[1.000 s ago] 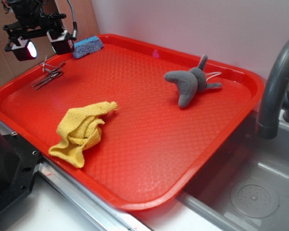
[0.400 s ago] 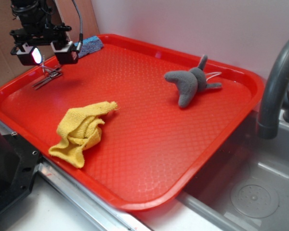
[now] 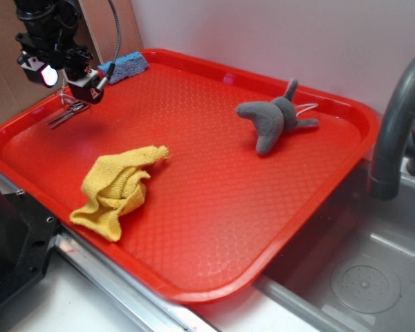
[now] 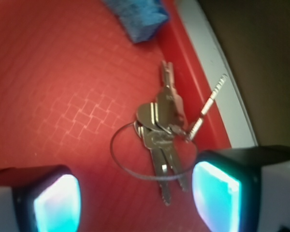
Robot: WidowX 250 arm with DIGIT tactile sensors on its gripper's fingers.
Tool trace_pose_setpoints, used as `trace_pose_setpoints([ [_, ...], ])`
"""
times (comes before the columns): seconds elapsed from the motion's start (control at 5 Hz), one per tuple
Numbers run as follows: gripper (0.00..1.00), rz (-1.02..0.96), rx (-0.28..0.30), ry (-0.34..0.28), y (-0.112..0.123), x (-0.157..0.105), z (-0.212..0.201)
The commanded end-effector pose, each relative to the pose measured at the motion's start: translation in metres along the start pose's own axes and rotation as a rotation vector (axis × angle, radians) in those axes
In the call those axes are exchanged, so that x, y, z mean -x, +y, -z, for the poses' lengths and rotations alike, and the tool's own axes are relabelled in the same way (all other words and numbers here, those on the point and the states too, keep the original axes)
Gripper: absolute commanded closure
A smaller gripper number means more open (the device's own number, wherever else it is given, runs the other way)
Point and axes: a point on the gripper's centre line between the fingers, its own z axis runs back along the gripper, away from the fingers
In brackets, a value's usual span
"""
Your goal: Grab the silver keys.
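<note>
The silver keys [image 4: 162, 128] lie flat on the red tray [image 4: 63, 87], a small bunch on a thin wire ring, close to the tray's left rim. In the exterior view the silver keys [image 3: 68, 113] sit at the tray's far left corner, partly under my gripper [image 3: 63, 76]. My gripper [image 4: 135, 200] hovers just above them, open, its two lit fingers wide apart. The tips of two keys reach into the gap, nearer the right finger [image 4: 217, 195]. Nothing is held.
A blue sponge [image 3: 124, 67] lies at the tray's back left corner, just beyond the keys. A crumpled yellow cloth [image 3: 117, 188] and a grey plush toy [image 3: 273, 119] rest elsewhere on the red tray [image 3: 214, 207]. A sink and grey faucet [image 3: 394, 124] stand to the right.
My gripper has come down toward the keys and turned about its axis. It stays open. The keys have not moved.
</note>
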Motion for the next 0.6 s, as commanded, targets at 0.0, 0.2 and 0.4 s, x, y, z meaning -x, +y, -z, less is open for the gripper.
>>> trace_pose_setpoints([
  [0.0,0.00,0.177,-0.063,-0.001,0.0044,-0.0004,0.0010],
  [0.2,0.00,0.227,-0.098,-0.004,0.0119,-0.0011,0.0057],
  [0.4,0.00,0.261,-0.139,-0.007,0.0105,-0.0058,0.0106],
])
